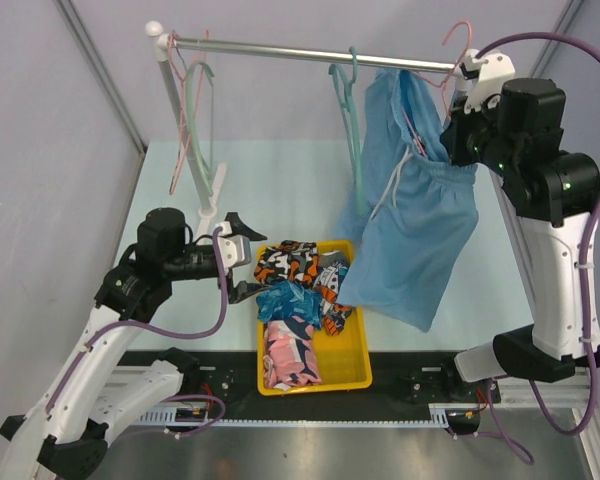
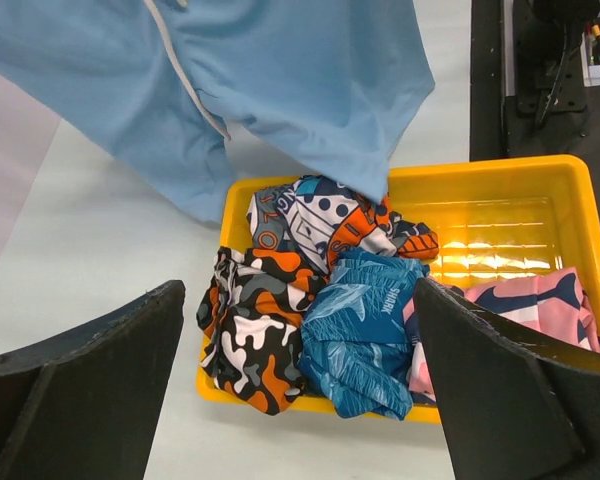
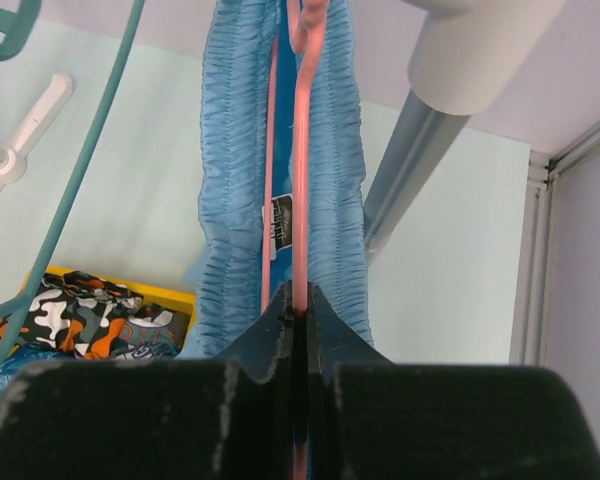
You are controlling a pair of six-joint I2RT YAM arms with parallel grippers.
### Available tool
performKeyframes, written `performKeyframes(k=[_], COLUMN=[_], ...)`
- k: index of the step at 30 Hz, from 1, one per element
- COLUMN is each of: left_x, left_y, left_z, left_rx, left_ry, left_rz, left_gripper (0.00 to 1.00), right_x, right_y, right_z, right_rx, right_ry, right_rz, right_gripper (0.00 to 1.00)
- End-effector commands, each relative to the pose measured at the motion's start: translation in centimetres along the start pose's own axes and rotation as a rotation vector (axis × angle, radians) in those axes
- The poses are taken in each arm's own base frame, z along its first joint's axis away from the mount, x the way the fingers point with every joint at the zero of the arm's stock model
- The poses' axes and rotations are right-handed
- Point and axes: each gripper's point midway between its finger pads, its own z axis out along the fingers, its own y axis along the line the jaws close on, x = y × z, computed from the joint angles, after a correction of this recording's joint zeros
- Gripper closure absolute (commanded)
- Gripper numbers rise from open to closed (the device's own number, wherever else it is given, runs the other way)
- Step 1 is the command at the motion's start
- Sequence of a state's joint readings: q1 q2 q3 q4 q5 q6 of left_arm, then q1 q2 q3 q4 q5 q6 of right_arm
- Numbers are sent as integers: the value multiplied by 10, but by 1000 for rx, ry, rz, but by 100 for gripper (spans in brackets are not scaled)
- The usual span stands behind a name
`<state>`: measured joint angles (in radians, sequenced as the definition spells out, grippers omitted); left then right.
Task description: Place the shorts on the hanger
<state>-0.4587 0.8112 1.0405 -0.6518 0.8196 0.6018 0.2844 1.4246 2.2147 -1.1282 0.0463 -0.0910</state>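
Shorts (image 1: pixel 410 240) soft, light, limp; we judge waistband (image 3: pixel 230 180) best hold. Right end effector (image 3: pixel 298 312) pinches hanger (image 3: pixel 302 150) wire; left end effector (image 2: pixel 300 290) wide, empty.

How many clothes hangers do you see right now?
4: thin pink wire hanger and pale green hanger at the rail's left end; teal hanger mid-rail; pale pink hanger carrying the light blue shorts, held by the right end effector.

The shorts (image 1: pixel 420 240) are matt cloth; the tray (image 1: pixel 345 360) is glossy plastic; the rail (image 1: pixel 280 49) is smooth metal.
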Motion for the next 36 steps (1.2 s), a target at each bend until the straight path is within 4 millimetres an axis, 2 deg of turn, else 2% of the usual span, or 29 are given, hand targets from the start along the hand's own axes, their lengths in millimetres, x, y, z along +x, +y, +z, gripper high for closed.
performKeyframes(k=[1, 7, 11, 15, 17, 19, 20, 21, 23, 24, 25, 27, 28, 31, 32, 34, 36], left_x=[-2, 9, 22, 30, 33, 35, 35, 35, 33, 34, 35, 36, 36, 37, 36, 39, 38], left_y=[4, 9, 10, 8, 6, 3, 2, 0, -1, -1, 0, 6, 9, 19, 24, 22, 26], left_z=[-2, -2, 0, 2, 3, 3, 2, 2, 1, -1, -1, -5, -6, -14, -19, -25, -33], left_rx=[-27, -63, -78, -93, -92, -90, -91, -83, -82, -92, -101, -134, -147, -211, -240, -250, -290], left_ry=[-6, 35, 75, 85, 86, 89, 90, 85, 82, 89, 93, 114, 118, 143, 145, 164, 168], left_rz=[15, -23, -85, -153, -184, -210, -218, -222, -233, -242, -256, -285, -292, -347, -358, -384, -394], left_gripper=[0, 0, 0, 0, 0, 0, 0, 0, 0, 0, 0, 0, 0, 0, 0, 0, 0], right_x=[-28, 12, 22, 24, 31, 27, 34, 29, 28, 34, 30, 38, 36, 45, 44, 54, 58], right_y=[-5, -6, -6, -3, 1, 3, 5, 4, 6, 9, 11, 17, 21, 26, 28, 32, 39], right_z=[5, 27, 27, 28, 29, 20, 20, 11, 2, 3, -12, -18, -31, -43, -58, -65, -83], right_rx=[21, 38, 42, 22, 2, -10, -21, -22, -33, -48, -63, -96, -119, -151, -166, -190, -232], right_ry=[-104, 16, 29, 20, 28, -6, 1, -34, -61, -56, -93, -105, -138, -157, -190, -190, -221], right_rz=[-8, -3, -6, -15, -19, -23, -25, -28, -30, -38, -38, -43, -52, -67, -76, -89, -105], right_gripper=[100, 100, 100, 69, 61, 54, 50, 46, 33, 25, 22, 13, 9, 2, 0, 0, 0])
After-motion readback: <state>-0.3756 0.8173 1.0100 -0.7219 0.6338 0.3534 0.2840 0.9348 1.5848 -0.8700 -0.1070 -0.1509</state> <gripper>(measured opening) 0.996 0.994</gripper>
